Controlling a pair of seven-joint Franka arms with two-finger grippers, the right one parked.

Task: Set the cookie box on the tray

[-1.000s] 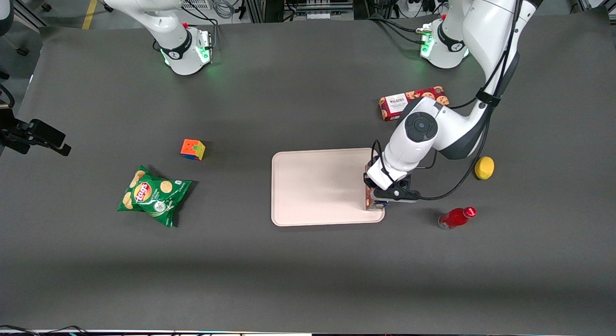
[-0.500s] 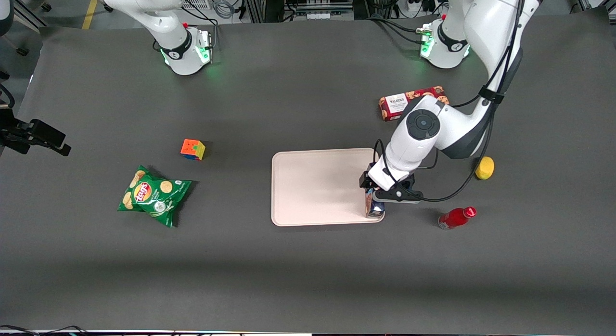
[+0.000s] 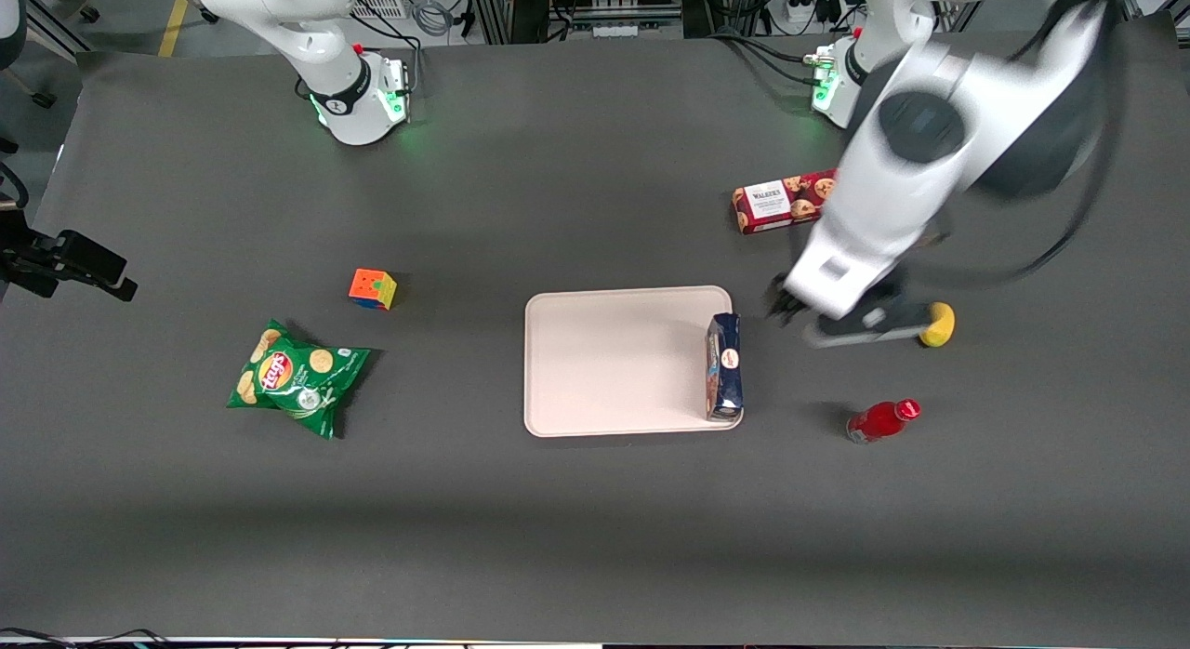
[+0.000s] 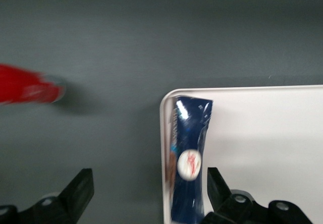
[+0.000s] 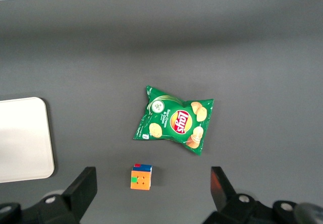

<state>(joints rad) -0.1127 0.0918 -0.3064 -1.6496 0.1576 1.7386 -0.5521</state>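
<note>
— Where is the gripper seen, and how are its fingers set?

— It is held above the bare table, just off the tray's edge at the working arm's end and apart from everything. In the left wrist view the fingers are spread wide, with nothing gripped between them.

— And the cookie box?

— It is found lying on the tray, set along the rim nearest the working arm, its long axis running toward the front camera. A round white-red logo is shown on its upper face. The box is touched by neither finger. From the wrist camera, the cookie box is seen just inside the tray's rounded corner.

— What else is laid out around the tray?

— A red bottle is laid on its side on the table toward the working arm's end, nearer the front camera than the gripper. A yellow round object is partly covered by the arm. A red cookie box is placed farther from the camera than the tray. Toward the parked arm's end, a colour cube and a green chip bag are found, well apart from the tray.
</note>
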